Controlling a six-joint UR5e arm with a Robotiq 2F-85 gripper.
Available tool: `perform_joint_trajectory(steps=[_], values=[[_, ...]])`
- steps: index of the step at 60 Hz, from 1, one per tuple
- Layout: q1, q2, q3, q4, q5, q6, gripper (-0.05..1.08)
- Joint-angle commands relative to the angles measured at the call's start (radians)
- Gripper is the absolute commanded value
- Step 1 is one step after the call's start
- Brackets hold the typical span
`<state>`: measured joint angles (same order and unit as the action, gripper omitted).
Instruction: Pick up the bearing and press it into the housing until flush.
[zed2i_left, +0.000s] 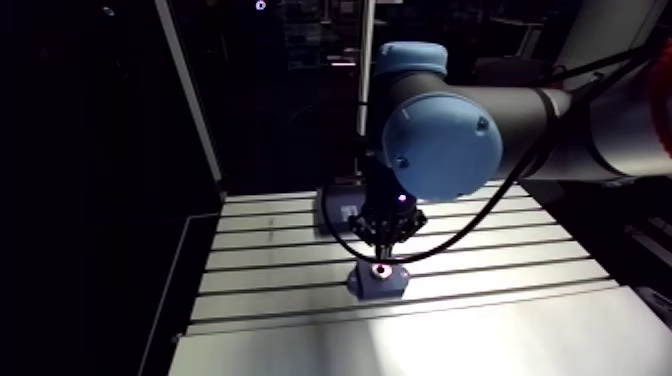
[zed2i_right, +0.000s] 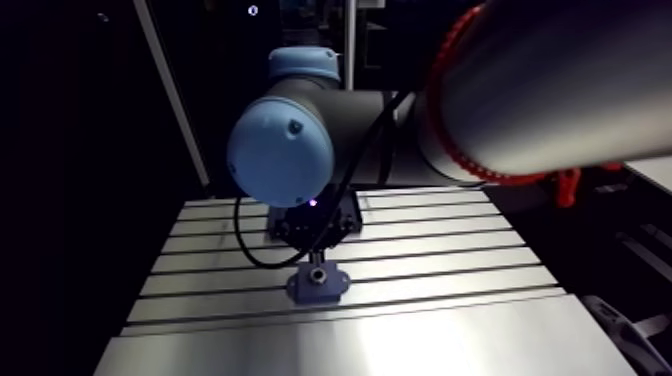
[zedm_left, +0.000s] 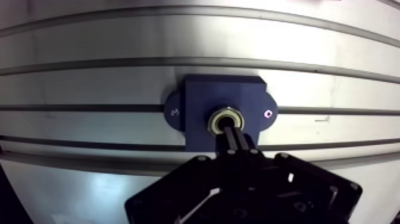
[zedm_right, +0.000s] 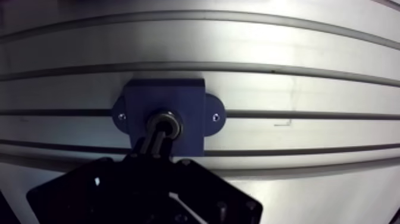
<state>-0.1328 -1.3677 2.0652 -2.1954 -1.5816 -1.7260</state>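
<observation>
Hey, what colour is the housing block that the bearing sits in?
Dark blue. The housing shows most clearly in the wrist view.

No readable text, labels or numbers on anything visible.

Item: slotted alu. table (zedm_left: 89, 83), silver, parallel T-slots across top, smooth unslotted strip along table's edge nearest arm-view cam; 1 dark rect. block (zed2i_left: 335, 210), type unclear, on table toward far edge, partly hidden.
</observation>
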Motion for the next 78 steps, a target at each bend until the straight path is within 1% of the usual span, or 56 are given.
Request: perform_joint_trajectory(steps=[1, 62, 78], values=[[-0.001, 0.009, 0.0, -0.007, -0.003, 0.054, 1.04], [0.005, 0.022, 0.01, -0.014, -0.004, 0.033, 1.03], [0.007, 0.023, 0.013, -0.025, -0.005, -0.005, 1.03]])
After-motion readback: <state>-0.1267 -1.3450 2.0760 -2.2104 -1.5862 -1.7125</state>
